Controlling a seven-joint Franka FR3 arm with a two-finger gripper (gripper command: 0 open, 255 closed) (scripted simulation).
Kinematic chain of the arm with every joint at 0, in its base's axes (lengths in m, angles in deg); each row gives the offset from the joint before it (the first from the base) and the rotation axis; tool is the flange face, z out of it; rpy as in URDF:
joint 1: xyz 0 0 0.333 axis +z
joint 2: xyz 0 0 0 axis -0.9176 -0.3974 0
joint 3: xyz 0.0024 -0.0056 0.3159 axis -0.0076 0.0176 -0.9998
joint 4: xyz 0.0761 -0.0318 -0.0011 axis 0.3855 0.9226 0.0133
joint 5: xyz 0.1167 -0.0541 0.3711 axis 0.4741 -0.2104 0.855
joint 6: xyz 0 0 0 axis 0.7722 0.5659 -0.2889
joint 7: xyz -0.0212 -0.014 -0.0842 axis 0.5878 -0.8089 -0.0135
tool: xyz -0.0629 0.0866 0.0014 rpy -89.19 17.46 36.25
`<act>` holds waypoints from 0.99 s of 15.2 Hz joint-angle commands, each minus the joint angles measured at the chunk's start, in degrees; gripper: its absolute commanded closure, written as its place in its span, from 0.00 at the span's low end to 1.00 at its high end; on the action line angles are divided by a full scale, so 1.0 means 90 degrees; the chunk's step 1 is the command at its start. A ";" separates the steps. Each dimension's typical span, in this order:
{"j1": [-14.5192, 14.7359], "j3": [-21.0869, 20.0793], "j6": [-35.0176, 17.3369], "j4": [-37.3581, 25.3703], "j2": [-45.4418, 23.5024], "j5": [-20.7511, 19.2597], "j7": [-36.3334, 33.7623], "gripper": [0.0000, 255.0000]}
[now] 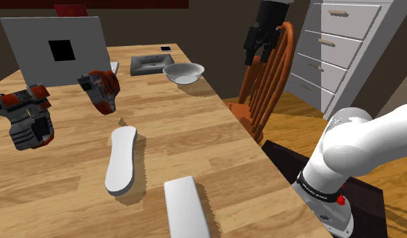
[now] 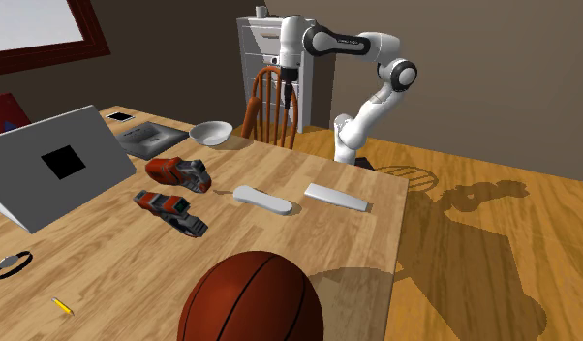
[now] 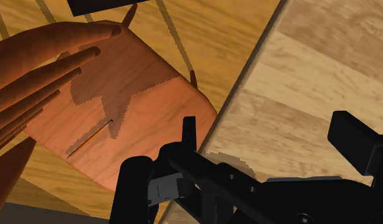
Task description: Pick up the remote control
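Near the one bowl (image 1: 184, 72) lie two white remotes (image 1: 121, 161) and two red drills (image 1: 101, 88); the fingers (image 3: 190, 133) stand apart, empty.

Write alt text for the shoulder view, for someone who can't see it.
A black gripper hangs open above a wooden chair beside a wooden table. On the table lie a curved white object, a flat white bar, two red-and-grey drills, a white bowl and a grey laptop.
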 commanded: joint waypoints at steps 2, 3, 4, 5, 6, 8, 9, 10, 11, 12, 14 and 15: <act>0.0019 -0.0168 -0.0055 0.0033 -0.0022 0.0086 -0.0208 0.00; 0.0037 -0.0336 -0.0113 0.0056 -0.0054 0.0171 -0.0415 0.00; 0.0055 -0.0504 -0.0172 0.0070 -0.0096 0.0255 -0.0622 0.00; 0.0073 -0.0672 -0.0233 0.0076 -0.0149 0.0337 -0.0828 0.00; 0.0090 -0.0840 -0.0296 0.0071 -0.0213 0.0417 -0.1033 0.00; 0.0122 -0.1173 -0.0427 0.0036 -0.0370 0.0566 -0.1444 0.00; 0.0134 -0.1339 -0.0494 0.0004 -0.0463 0.0634 -0.1649 0.00; 0.0145 -0.1505 -0.0562 -0.0037 -0.0566 0.0698 -0.1853 0.00; 0.0153 -0.1671 -0.0631 -0.0087 -0.0679 0.0756 -0.2058 0.00; 0.0158 -0.1836 -0.0700 -0.0146 -0.0802 0.0808 -0.2264 0.00; 0.0158 -0.2166 -0.0839 -0.0291 -0.1074 0.0892 -0.2677 0.00; 0.0153 -0.2331 -0.0908 -0.0377 -0.1224 0.0922 -0.2885 0.00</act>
